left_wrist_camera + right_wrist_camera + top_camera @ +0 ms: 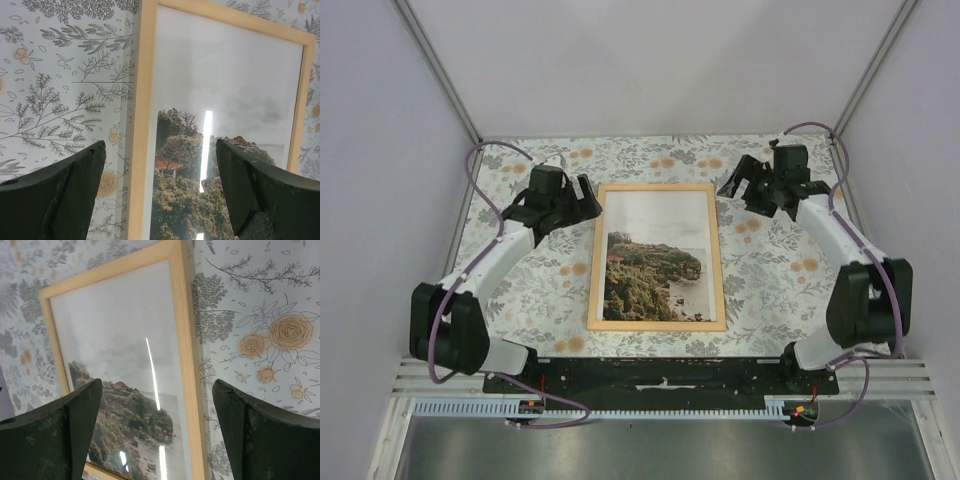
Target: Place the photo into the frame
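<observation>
The frame [656,188] is seen lying flat on the flower-patterned counter [520,290], between the two sets of fingers. The photo [655,270] is seated inside it, picture side up, with the pale sky at the far end and the dark green coast at the near end.

The left fingers [60,200] are spread wide and nothing is gripped by them. In the overhead view they are placed just beside the frame's far-left corner. In the left wrist view, the frame's left rail [142,100] and the wooded part of the photo [180,165] are seen in the gap between these fingers, with bare counter [60,75] beyond the left-hand finger.

The right fingers [55,440] are likewise held wide apart and empty. From overhead they are found near the frame's far-right corner, a little apart from it. Between them, in the right wrist view, the frame's right rail [185,340] and part of the photo [115,340] are shown, with orange flowers of the counter beyond the right-hand finger. Bright streaks of reflected light are seen across the photo's surface in both wrist views.
</observation>
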Available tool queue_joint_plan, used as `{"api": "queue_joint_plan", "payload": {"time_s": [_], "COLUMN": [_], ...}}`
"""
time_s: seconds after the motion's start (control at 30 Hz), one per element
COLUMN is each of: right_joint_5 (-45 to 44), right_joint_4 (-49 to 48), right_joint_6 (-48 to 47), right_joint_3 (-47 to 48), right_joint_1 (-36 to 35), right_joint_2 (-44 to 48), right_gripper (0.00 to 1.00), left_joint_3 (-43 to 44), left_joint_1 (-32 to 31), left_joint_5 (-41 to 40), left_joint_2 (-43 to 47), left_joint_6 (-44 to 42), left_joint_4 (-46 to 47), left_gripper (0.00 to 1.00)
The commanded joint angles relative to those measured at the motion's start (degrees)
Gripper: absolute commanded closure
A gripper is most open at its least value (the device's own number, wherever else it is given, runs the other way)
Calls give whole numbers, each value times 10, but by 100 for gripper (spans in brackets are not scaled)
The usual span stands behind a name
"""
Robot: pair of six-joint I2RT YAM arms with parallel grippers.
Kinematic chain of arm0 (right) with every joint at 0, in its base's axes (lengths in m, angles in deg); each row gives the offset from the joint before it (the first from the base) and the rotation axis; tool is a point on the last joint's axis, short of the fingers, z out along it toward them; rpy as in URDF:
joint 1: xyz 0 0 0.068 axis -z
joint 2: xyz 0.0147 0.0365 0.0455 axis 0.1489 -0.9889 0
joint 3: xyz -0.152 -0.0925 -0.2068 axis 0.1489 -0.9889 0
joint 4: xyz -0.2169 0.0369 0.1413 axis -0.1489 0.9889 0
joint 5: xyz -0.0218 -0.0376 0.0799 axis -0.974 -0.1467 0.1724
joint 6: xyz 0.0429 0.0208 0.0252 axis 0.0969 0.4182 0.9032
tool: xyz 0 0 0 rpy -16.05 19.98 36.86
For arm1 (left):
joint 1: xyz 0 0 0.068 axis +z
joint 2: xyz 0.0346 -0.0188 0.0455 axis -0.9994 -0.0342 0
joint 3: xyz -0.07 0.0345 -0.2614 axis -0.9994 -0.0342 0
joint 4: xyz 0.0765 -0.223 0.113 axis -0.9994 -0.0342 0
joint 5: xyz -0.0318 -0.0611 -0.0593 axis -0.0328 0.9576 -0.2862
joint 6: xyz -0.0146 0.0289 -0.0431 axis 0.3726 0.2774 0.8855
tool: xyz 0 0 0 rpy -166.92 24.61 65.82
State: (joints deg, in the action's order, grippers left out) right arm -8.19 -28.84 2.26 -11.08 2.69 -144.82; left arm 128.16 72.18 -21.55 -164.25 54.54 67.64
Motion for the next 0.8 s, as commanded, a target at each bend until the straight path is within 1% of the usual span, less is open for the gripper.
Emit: {"api": "queue_joint_plan", "payload": {"time_s": [0.0, 0.13, 0.17, 0.33, 0.53, 0.77], "right_joint_5": [-21, -25, -28, -33, -43, -50], "right_joint_4": [49, 61, 63, 73, 78, 79], "right_joint_6": [-36, -40, -40, -36, -37, -42], "right_joint_3": [-45, -98, -110, -148, -164, -144], "right_joint_1": [-12, -21, -23, -25, -25, -24], "right_joint_2": [128, 236, 257, 330, 361, 346], "right_gripper": [2, 2, 2, 2, 2, 2], "left_joint_3": [19, 17, 12, -14, -33, -39], "left_joint_1": [-10, -17, -21, -32, -32, -32], "left_joint_5": [-13, -12, 6, 0, -2, -1], "left_joint_2": [57, 102, 113, 164, 186, 189], "left_joint_6": [-40, -58, -62, -77, -83, -80], "left_joint_4": [-83, -105, -107, -104, -87, -72], "left_gripper": [3, 3, 2, 2, 1, 1]}}
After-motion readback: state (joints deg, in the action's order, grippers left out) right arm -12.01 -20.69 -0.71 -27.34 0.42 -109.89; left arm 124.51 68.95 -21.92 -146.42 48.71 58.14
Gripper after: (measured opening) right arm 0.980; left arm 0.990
